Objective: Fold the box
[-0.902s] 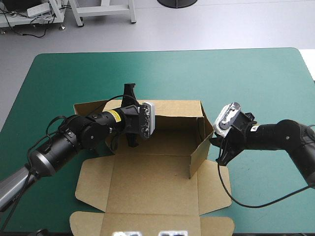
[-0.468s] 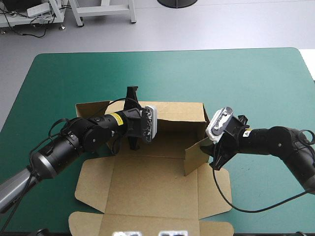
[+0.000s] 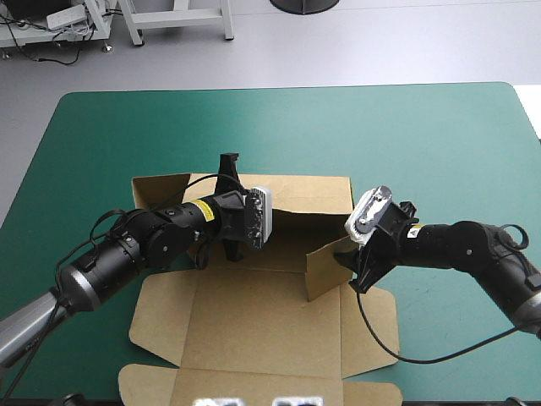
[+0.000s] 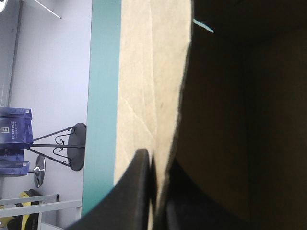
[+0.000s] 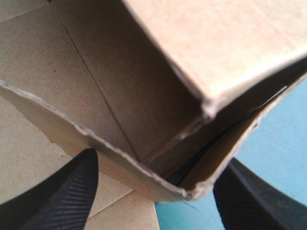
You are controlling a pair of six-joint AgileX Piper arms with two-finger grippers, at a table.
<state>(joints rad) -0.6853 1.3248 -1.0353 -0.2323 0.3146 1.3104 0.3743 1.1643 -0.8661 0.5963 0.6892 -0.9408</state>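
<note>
While the left gripper (image 4: 154, 165) pinches the top panel of the box (image 3: 254, 313) between its nearly closed black fingers (image 4: 136, 191), the right gripper (image 5: 158, 163) stands spread, one finger either side of the side wall's doubled edge. That wall leans inward over the brown base, which lies mid-table on the teal-green cover (image 3: 397, 127). To go well, the right should probably press evenly along the crease while the left steadies the top panel, so nothing buckles.

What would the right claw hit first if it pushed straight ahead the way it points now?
The box's raised side wall: its bent edge sits right between the right claw's open fingers, nearest in line. Depth beyond that edge is hard to judge.
</note>
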